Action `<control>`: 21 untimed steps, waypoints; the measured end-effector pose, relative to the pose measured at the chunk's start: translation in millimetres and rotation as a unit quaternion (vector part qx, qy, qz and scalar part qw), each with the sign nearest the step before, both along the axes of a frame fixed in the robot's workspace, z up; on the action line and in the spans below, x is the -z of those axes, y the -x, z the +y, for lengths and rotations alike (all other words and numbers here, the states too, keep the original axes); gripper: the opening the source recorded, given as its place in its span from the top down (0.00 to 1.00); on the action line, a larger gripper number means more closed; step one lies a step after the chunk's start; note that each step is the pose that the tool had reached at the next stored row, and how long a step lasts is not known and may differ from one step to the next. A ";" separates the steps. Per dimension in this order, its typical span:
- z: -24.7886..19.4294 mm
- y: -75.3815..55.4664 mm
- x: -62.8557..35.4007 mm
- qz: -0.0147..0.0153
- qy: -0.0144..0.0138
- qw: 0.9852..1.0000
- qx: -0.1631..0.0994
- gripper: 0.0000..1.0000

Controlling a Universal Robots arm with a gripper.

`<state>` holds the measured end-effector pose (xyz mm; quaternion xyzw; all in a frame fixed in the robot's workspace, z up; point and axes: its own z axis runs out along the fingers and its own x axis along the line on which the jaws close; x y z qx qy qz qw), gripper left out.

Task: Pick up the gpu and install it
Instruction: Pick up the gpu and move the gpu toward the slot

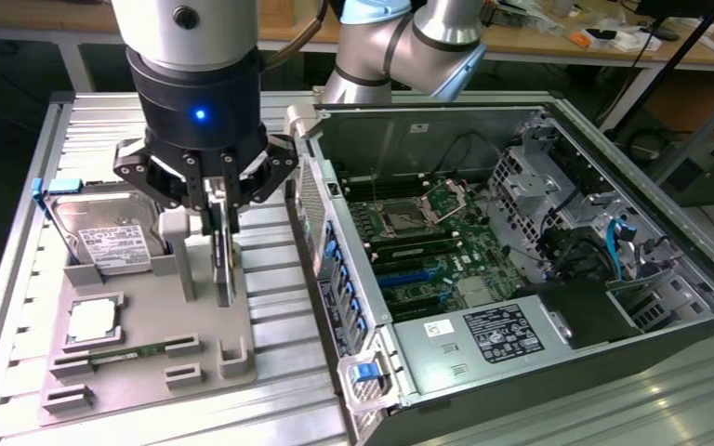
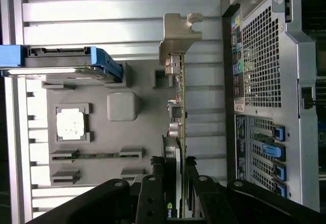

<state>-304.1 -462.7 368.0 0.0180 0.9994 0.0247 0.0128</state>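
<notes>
End effector [image 2: 174, 169] pinching thin dark gpu [image 2: 180, 102] edge-on, silver bracket [image 2: 177, 36] at one end

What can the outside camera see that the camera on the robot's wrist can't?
The exterior view looks into the open computer case, showing the motherboard, the cables and the robot arm. The wrist view has the case's rear grille off to the right and sees the silver bracket end-on. Both have the gripper closed on the gpu, plus the hard drive and the processor chip on the grey tray.
</notes>
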 end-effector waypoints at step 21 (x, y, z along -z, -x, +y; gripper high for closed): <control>0.0 0.0 -20.2 0.000 0.000 1.000 0.000 0.73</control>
